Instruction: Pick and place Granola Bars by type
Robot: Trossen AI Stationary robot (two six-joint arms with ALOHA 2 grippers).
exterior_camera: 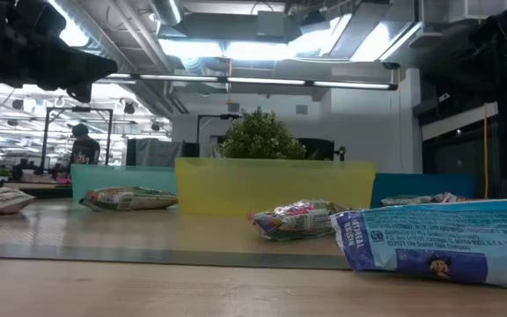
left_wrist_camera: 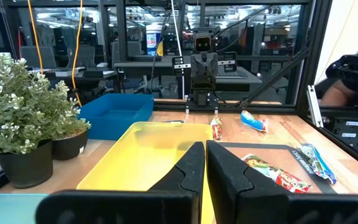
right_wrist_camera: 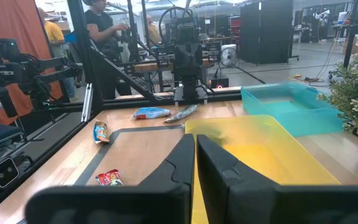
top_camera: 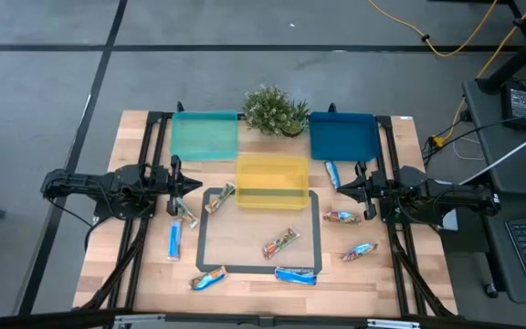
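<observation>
A wooden table (top_camera: pixel 153 274) seen from above, with a yellow tray (top_camera: pixel 272 180) at its middle as the landmark. Behind the yellow tray stands a small potted plant (top_camera: pixel 275 111), flanked by a teal tray (top_camera: pixel 205 135) on the left and a blue tray (top_camera: pixel 342 135) on the right. All 3 trays hold nothing. In front of the yellow tray a dark-edged mat (top_camera: pixel 245 236) carries 1 red-printed bar (top_camera: pixel 281 243).

8 granola bars lie around the yellow tray: a tan bar (top_camera: pixel 220 196) touching its front-left corner, another bar (top_camera: pixel 186 213) and a blue bar (top_camera: pixel 174 240) further left, a blue bar (top_camera: pixel 332 174) just right of it, printed bars (top_camera: pixel 342 217) and (top_camera: pixel 359 250) to the front right, and bars (top_camera: pixel 208 280) and (top_camera: pixel 296 275) at the mat's front edge.

The left gripper (top_camera: pixel 195 185) hovers left of the yellow tray, fingers pressed together, holding nothing. The right gripper (top_camera: pixel 341 189) hovers right of it, likewise closed and empty.
</observation>
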